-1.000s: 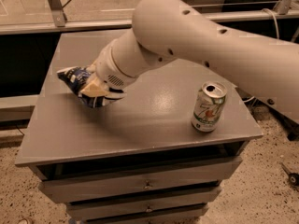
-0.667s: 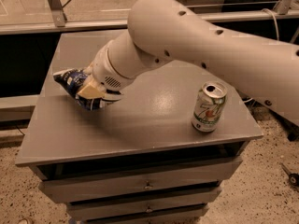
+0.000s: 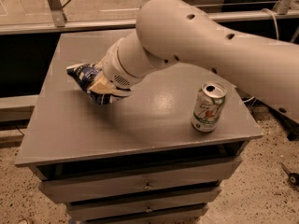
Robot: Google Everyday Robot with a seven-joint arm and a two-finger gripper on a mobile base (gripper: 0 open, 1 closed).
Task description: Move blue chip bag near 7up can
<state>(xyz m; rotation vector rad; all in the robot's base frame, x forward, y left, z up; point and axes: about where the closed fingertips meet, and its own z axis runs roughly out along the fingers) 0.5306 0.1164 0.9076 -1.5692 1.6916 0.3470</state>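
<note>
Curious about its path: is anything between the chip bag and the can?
Nothing visible. The tool grips the bag on the picture's left; only bare table lies between it and the can on the right.

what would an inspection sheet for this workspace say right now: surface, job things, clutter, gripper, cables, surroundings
surface: grey cabinet top, flat, with drawers below it
job's things: blue chip bag held above the left part of the top; 7up can upright near the right front corner, well apart from the bag
clutter: clear bottle at the back, mostly hidden by the arm
gripper: gripper is holding the blue chip bag up off the top, mostly hidden by the wrist
cables: pale cable runs behind the arm at the right
surroundings: speckled floor, metal frame behind the cabinet
</note>
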